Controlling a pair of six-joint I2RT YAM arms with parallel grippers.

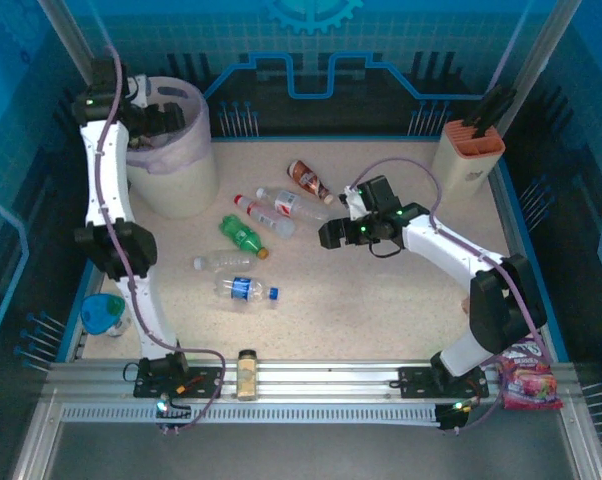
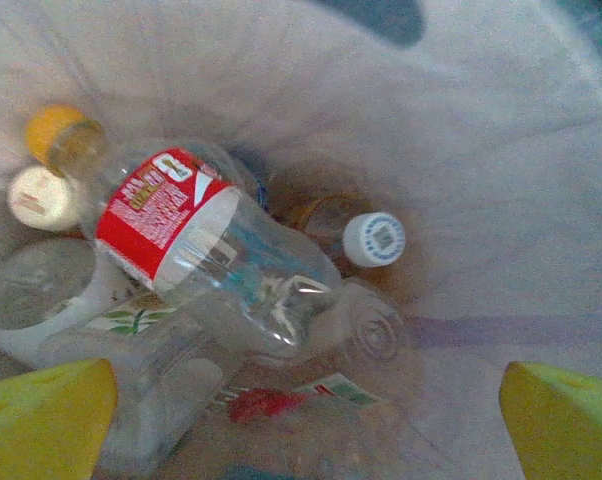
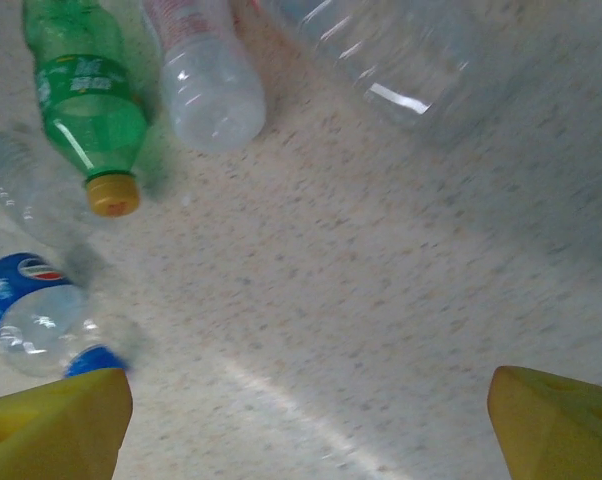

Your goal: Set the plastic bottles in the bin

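Now your left pincer (image 2: 303, 425) hangs spread apart over the bin (image 1: 186, 190); your right pincer (image 3: 306, 425), spread too, hangs near bottles (image 1: 243, 236) on the surface (image 1: 381, 310). They look light, slippery; grab the middle.

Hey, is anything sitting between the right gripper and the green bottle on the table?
Nothing visible does. The right gripper, jaws open, looks across bare table straight to the green bottle. A clear bottle lies beside the green one, not in front of it.
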